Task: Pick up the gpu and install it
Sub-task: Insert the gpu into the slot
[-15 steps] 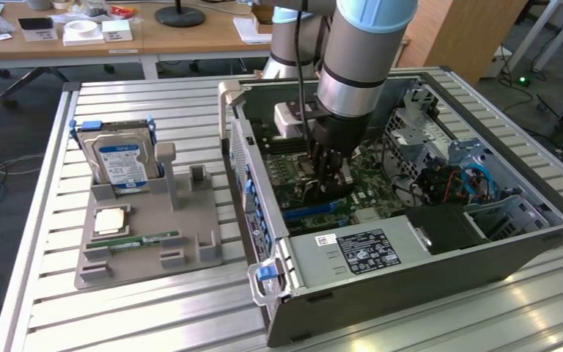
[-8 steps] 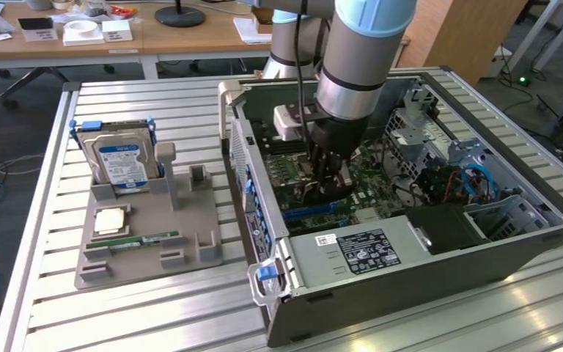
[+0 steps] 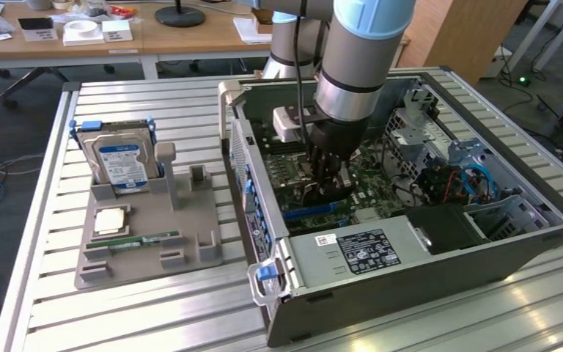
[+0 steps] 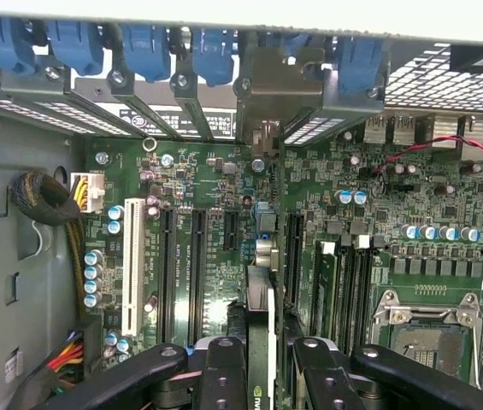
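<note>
My gripper [image 3: 322, 187] reaches down inside the open computer case [image 3: 389, 271], over the green motherboard [image 3: 374, 187]. It is shut on the gpu [image 4: 260, 320], a thin dark card. In the wrist view the card stands edge-on between the black fingers [image 4: 224, 376], in line with a long slot on the motherboard [image 4: 395, 196]. The card's metal bracket [image 4: 268, 94] sits up against the rear slot openings, among the blue latches [image 4: 211, 55]. Whether the card's edge sits fully in the slot is hidden by the card itself.
On the slatted table, a grey fixture [image 3: 188, 246] holds a silver hard drive with a blue label [image 3: 120, 161], a processor chip [image 3: 111, 218] and a RAM stick [image 3: 149, 240]. Drive bays, cables [image 3: 457, 180] and case walls stand close around the arm. A cable bundle [image 4: 44, 201] and CPU socket [image 4: 425, 329] flank the slots.
</note>
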### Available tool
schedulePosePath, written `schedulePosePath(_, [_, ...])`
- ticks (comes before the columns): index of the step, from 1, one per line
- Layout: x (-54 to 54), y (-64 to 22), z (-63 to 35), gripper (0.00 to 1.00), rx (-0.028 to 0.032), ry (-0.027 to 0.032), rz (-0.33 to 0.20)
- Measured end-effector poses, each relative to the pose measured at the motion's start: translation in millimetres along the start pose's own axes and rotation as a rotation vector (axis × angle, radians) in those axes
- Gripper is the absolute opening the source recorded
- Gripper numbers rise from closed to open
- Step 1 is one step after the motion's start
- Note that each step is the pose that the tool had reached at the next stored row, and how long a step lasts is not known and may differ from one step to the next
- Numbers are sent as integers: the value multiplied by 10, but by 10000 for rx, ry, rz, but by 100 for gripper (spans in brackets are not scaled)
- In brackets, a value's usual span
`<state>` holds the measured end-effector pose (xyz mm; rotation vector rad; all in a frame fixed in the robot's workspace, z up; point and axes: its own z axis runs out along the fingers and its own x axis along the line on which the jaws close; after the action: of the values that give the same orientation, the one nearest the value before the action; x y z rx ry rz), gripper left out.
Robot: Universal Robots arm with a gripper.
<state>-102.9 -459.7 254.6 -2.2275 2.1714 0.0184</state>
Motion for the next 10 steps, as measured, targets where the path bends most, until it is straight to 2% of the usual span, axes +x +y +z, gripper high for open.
schedulePosePath(10, [0, 8, 14, 26, 39, -2, 0])
